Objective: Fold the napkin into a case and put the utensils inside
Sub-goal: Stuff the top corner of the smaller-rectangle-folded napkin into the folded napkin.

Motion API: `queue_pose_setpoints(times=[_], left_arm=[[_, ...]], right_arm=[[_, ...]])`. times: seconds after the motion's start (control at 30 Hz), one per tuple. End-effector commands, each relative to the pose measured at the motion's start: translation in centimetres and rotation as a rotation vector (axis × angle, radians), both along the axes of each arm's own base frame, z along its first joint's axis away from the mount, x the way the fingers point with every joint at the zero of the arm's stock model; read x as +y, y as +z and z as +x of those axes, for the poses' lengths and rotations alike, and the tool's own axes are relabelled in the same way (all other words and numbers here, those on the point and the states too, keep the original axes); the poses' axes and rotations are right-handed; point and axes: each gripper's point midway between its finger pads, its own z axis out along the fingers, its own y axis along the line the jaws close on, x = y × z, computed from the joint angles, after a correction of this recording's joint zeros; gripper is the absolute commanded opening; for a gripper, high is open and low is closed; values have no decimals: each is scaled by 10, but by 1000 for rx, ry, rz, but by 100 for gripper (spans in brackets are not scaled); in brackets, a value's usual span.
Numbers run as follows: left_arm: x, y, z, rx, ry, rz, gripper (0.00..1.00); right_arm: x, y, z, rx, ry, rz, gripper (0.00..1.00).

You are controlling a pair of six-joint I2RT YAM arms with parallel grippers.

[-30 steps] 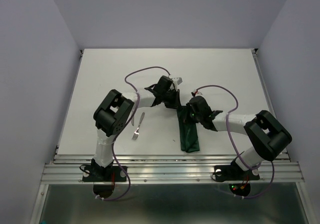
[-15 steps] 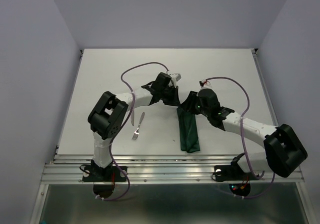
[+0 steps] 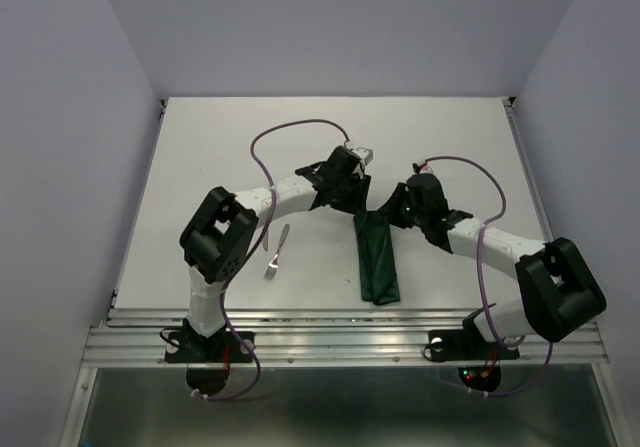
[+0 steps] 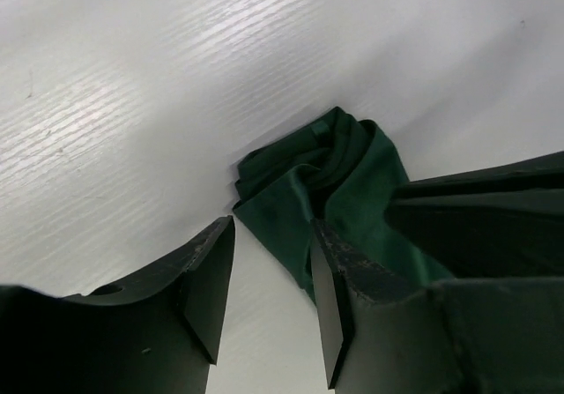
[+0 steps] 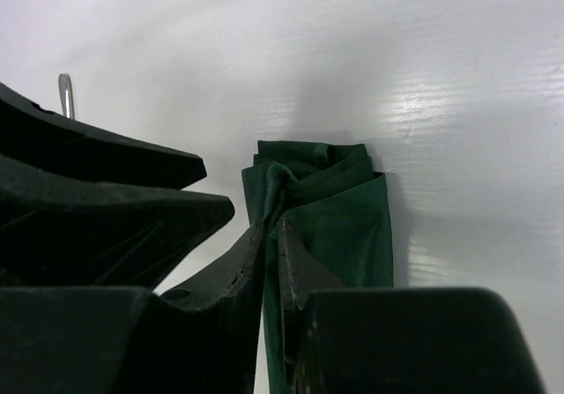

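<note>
The dark green napkin point(image 3: 377, 259) lies folded into a narrow strip, its far end bunched up point(image 4: 328, 160). My left gripper point(image 3: 354, 205) hangs at that end's left corner. It point(image 4: 270, 228) is open, with bare table between the jaws and the cloth edge against its right finger point(image 4: 328, 306). My right gripper point(image 3: 392, 215) comes in from the right at the same end. It point(image 5: 273, 228) is shut and empty above the napkin. A silver fork point(image 3: 273, 259) lies left of the strip, and a utensil tip point(image 5: 65, 94) shows in the right wrist view.
The white table point(image 3: 200, 167) ends at a metal rail point(image 3: 340, 339) along the near side. Purple cables point(image 3: 290, 139) loop over both arms. The left arm's elbow point(image 3: 215, 239) stands close beside the fork.
My left gripper has opened and let go of the napkin's far end. My right arm has stretched back and to the right; its jaws stayed shut as it rose clear of the cloth.
</note>
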Motion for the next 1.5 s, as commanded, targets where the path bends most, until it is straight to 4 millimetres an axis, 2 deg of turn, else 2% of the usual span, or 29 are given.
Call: queue_pose_setpoints(times=[0.0,0.27,0.5,0.67,0.93,1.13,1.47], left_arm=[[-12,20,2,-78,-21,55,52],[-33,11,-4,-70,-68,78,48],[-35,-7,2,-63,-66,139,41],[-33,-10,3,-63,-56,151,37],[-35,-2,3,-68,-49,131,28],[-37,6,1,-68,-58,105,31],[-38,10,0,-73,-61,92,34]], right_arm=[[0,-3,-2,20,3,33,17],[-5,-11,-8,41,-3,32,17],[-10,-15,-11,52,-11,31,17],[-9,-15,-12,54,-2,33,17],[0,-15,-12,52,49,53,17],[7,-20,-11,69,68,78,17],[7,-24,-14,77,74,77,17]])
